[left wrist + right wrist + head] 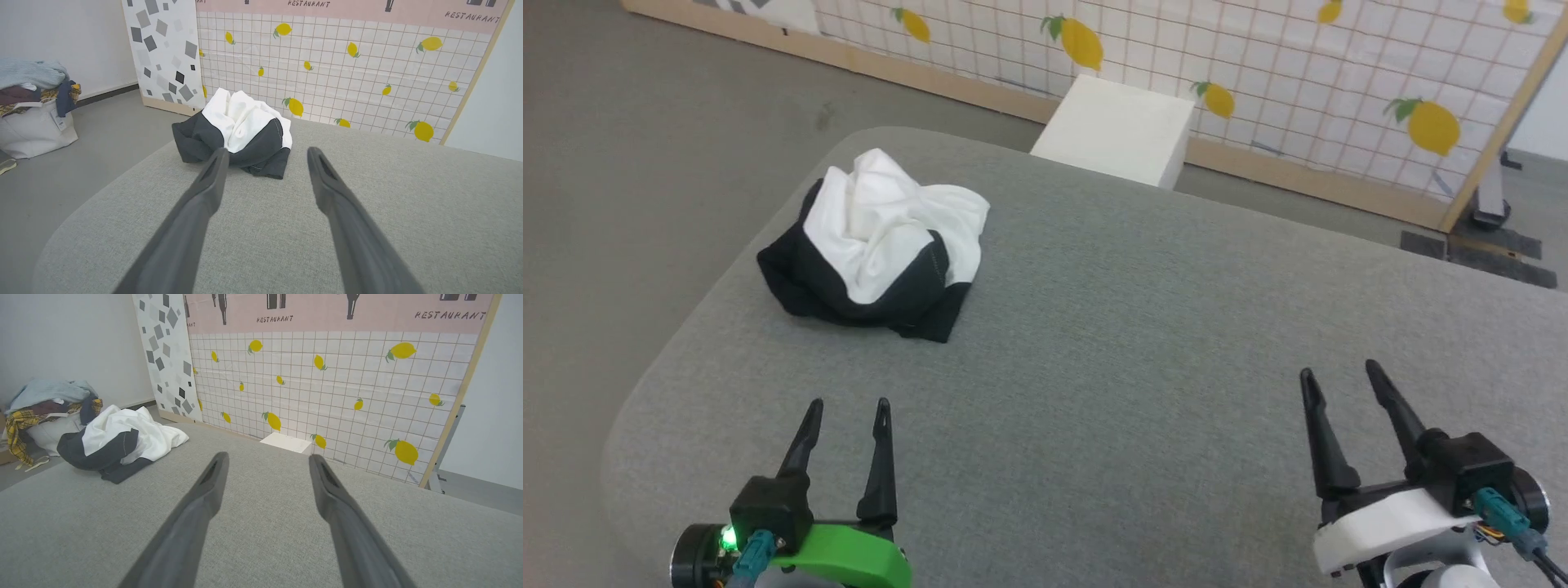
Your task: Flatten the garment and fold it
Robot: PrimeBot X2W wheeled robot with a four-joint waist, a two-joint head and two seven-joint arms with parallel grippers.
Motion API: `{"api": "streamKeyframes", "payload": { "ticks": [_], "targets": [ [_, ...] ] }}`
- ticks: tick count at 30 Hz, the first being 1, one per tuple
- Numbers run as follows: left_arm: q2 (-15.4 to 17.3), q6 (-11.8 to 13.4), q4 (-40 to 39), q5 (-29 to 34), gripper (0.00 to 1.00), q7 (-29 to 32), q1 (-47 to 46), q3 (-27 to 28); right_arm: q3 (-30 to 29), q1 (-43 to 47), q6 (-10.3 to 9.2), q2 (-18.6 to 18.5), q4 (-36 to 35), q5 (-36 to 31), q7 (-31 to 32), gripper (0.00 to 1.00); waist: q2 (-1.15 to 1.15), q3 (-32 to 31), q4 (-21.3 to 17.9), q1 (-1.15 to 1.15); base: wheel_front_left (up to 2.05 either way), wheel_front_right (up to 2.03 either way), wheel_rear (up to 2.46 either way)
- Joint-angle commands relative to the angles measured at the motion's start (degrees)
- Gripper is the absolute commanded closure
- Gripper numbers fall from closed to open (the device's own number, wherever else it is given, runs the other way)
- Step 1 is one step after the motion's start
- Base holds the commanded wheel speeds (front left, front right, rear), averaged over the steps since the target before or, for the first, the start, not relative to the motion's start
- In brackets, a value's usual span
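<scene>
Jaws, both arms: spread wide, nothing between them. They sit well above the near edge of the worktop [1135,327], pointing forward. You hold no cloth and nothing else.

Garment [878,245]: one crumpled heap. The white body is bunched on top, and the black band and sleeves wrap underneath and spill out on the side facing you. It lies straight ahead of the left jaws, well apart from their tips. From the right jaws it is ahead and far over to the left, much further off.

Why so, as I read it: this looks like a ready pose. Open jaws parked at the near edge leave the whole grey surface free for spreading. The heap sits near the far left corner, so there is little room beyond it to lay a sleeve out. You will probably want to pull it toward the middle first.

White box [1115,131]: beyond the far edge, ahead and between the two sets of jaws, against the lemon-print panel [1298,90]. It is off the worktop and not part of the job.

Status: flattening not begun. The left jaws are the natural first reach, and the black hem nearest them is the easiest edge to pinch.

Risk: several layers overlap there, so one pinch may lift the whole bundle rather than open it.
</scene>
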Motion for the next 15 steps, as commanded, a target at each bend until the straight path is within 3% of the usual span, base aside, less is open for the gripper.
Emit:
{"api": "streamKeyframes", "payload": {
  "ticks": [1,15],
  "targets": [
    [-0.2,-0.5,0.3,-0.5,0.0,-0.6,0.7,-0.1,0.4,-0.7,-0.07,0.1,0.5,0.4,-0.8,0.0,0.0,-0.5,1.4,0.0,0.0,0.0,0.0],
    [-0.3,-1.4,0.8,-0.4,0.0,-2.3,1.9,0.1,1.9,-0.7,-0.08,0.1,2.2,0.9,-2.4,0.0,0.0,-1.3,6.0,0.0,0.0,0.0,0.0]
  ]
}}
